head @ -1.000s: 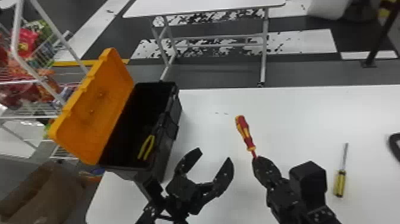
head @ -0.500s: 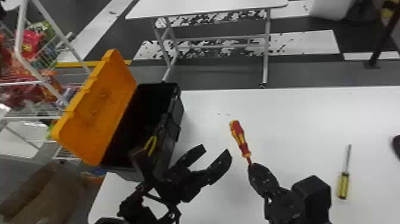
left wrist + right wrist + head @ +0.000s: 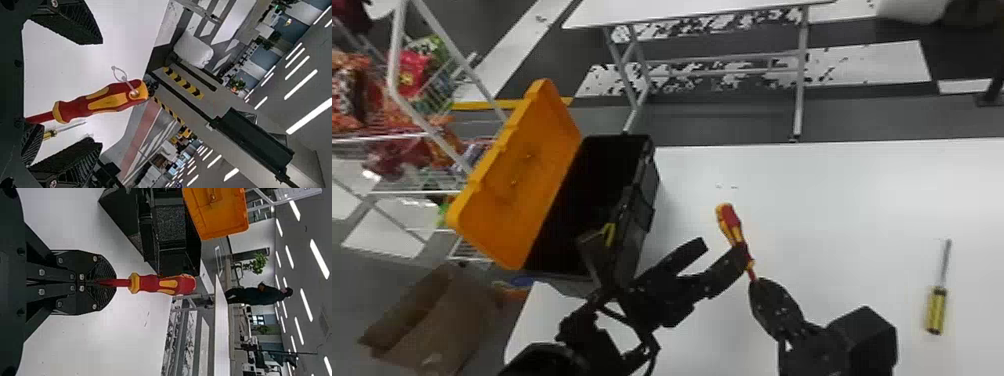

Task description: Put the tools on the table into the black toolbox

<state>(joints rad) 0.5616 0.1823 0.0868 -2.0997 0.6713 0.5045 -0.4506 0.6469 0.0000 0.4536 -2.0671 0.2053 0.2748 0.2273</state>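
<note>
You are holding the red-and-yellow-handled screwdriver (image 3: pixel 168 284) by its thin red shaft, the right end effector (image 3: pixel 754 285) being clamped on it above the white worktop (image 3: pixel 832 200). That grip is leaving the handle exposed, probably for a handover. Your left end effector (image 3: pixel 723 250) is spreading its black fingers wide, the handle lying between them in the left wrist view; whether they are touching it, you cannot tell. The left arm is likely receiving because the box is sitting on its side.

Off to the right, a slim screwdriver with a yellow handle and metal shank (image 3: pixel 936 310) is lying on the worktop, apparently waiting its turn.

Farther left, the black plastic toolbox (image 3: pixel 647 200) is standing with its orange lid (image 3: pixel 522 170) tipped open, giving you a way in, and something yellow (image 3: pixel 609 234) is showing at its near side.
</note>
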